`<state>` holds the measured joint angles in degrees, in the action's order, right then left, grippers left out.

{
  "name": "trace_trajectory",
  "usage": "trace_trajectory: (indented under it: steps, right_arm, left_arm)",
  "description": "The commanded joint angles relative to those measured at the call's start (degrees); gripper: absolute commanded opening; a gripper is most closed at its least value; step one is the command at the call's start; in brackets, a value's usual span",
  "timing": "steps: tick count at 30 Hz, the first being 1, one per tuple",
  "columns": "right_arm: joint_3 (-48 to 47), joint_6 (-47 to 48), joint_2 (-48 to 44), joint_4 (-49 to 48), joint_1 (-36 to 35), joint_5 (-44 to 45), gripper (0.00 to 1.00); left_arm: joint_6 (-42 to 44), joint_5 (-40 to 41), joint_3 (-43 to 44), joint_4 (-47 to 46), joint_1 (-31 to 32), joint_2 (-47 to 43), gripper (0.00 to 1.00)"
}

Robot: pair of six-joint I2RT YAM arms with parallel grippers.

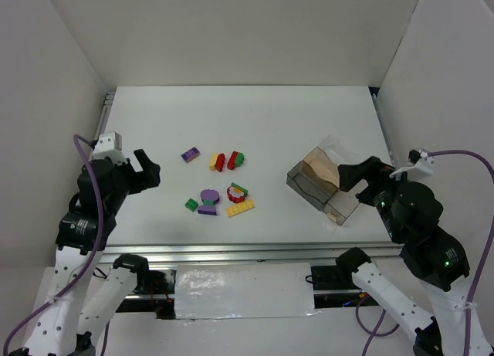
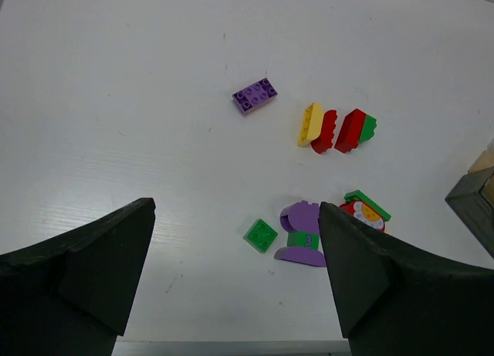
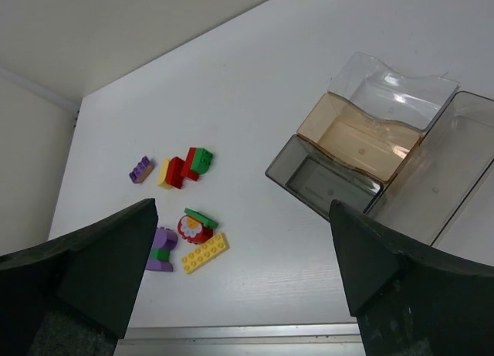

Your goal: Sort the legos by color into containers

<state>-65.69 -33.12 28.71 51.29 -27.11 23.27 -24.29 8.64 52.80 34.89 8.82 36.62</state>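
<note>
The legos point(image 1: 220, 188) lie loose on the white table point(image 1: 270, 116), left of centre. A purple brick point(image 1: 190, 154) sits a little apart, the yellow plate point(image 1: 240, 208) is nearest me, and the rest are bunched between them. Well to their right stands the organizer box, the containers point(image 1: 312, 188). I see no brick in any compartment, so I judge the sorting has not yet begun and the first pick is the step in hand.

My left gripper point(image 1: 148, 167) hovers beside the pile with its fingers spread wide, grasping nothing. My right gripper point(image 3: 243, 208) hangs just by the box, also spread and empty.

Next I'd take the lone purple brick with the left arm – it has room around it. That needs a straight descent with the fingers astride it, then a long carry across to the box.
</note>
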Motion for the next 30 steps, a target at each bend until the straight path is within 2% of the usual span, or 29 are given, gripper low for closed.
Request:
trace_trajectory:
  steps: [1,8,12,16,17,19,20,26,28,30]
  right_arm:
    - [-1.5,-1.3,0.4,-0.8,0.2,2.7,1.0]
    - [-0.7,-1.2,-1.0,-2.1,0.3,2.0,1.0]
    - [0.1,-1.1,-1.5,-3.9,0.1,-1.4,1.0]
    - [3.7,-0.8,-2.1,-7.3,0.2,-7.4,1.0]
    - [4.7,-1.1,-2.2,-8.1,0.1,-9.0,1.0]
    - [7.8,-2.4,-2.5,-11.3,0.1,-10.7,0.99]
    - [8.6,-2.6,-2.3,-12.3,0.1,-13.3,1.0]
    - [12.9,-4.3,-1.4,-15.8,0.1,-23.8,1.0]
    - [14.4,-4.4,-2.1,-16.2,0.1,-25.8,1.0]
    - [16.0,-4.6,-3.4,-17.4,0.0,-27.9,1.0]
  left_arm:
    - [-0.6,-0.8,-0.2,-2.8,0.2,0.0,1.0]
    - [-0.9,-1.0,-0.7,-3.3,0.2,0.4,1.0]
    - [-2.1,-3.6,-1.2,-6.3,0.2,6.2,0.99]
    - [-3.5,-11.0,1.9,-8.6,0.2,20.1,1.0]
    - [-4.2,-13.4,4.0,-9.8,0.7,27.3,0.99]
    - [-5.4,-11.7,7.7,-10.9,2.7,35.1,1.0]
    - [-4.5,-9.9,12.9,-10.3,3.4,43.0,0.99]
    - [7.3,-12.6,28.0,-10.3,3.5,67.4,0.99]
    - [12.1,-13.0,30.8,-9.6,3.6,70.9,0.99]
    - [16.0,-9.3,34.3,-7.0,3.6,74.5,0.99]
